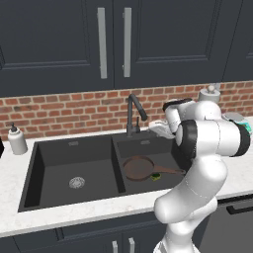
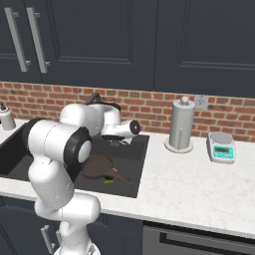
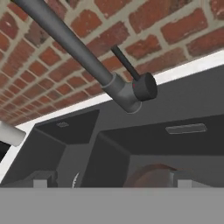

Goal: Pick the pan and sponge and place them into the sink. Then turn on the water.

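Note:
The dark brown pan [image 1: 138,168] [image 2: 97,167] lies flat in the right basin of the black sink [image 1: 49,163] [image 2: 142,149], handle pointing right. The yellow and green sponge [image 1: 156,176] [image 2: 108,179] rests against the pan's front right edge. My gripper [image 1: 149,129] [image 2: 115,141] [image 3: 111,183] hovers open above the back of the right basin, just right of the black faucet [image 1: 133,111] [image 3: 122,89], with nothing between its fingers. In the hand view the faucet's thin lever [image 3: 127,63] stands close ahead and the pan's rim [image 3: 151,175] shows below. No water runs from the faucet.
A white soap dispenser [image 1: 17,140] stands on the counter left of the sink. A paper towel holder [image 2: 181,124] and a small kitchen scale [image 2: 222,147] sit on the white counter to the right. The brick backsplash is right behind the faucet, with dark cabinets above.

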